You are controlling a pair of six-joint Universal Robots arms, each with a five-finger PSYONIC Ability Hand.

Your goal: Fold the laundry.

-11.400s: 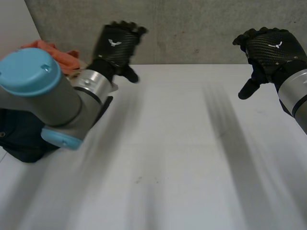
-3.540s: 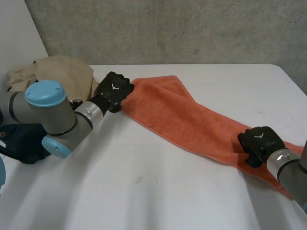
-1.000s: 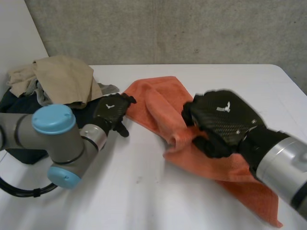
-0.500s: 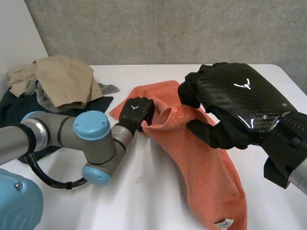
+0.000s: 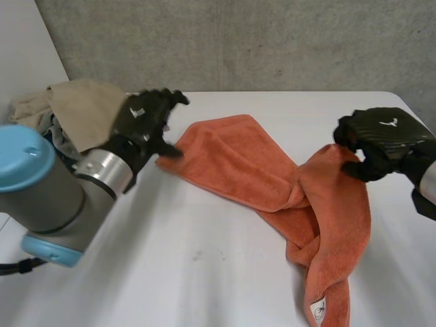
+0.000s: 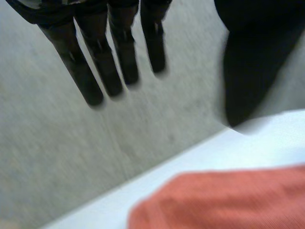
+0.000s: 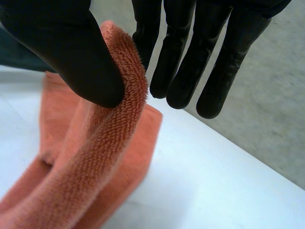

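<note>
An orange towel (image 5: 231, 160) lies across the white table (image 5: 197, 266), flat at its far left end and bunched and twisted toward the front right, where a white label shows. My right hand (image 5: 381, 139) holds the towel's raised right end well above the table. In the right wrist view the thumb (image 7: 66, 43) pinches the towel's thick edge (image 7: 128, 90) against the fingers. My left hand (image 5: 144, 119) hovers over the towel's far left corner with nothing in it. In the left wrist view its fingers (image 6: 97, 47) are straight and spread, with the towel (image 6: 228, 200) below them.
A pile of laundry topped by a beige cloth (image 5: 78, 102) sits at the back left, close behind my left arm. A grey concrete wall (image 5: 272, 41) runs along the table's far edge. The table's right edge is just beyond my right hand.
My left hand has let go of the towel's corner and lifted up and to the left. My right hand has carried its end of the towel out to the right, stretching the towel.
</note>
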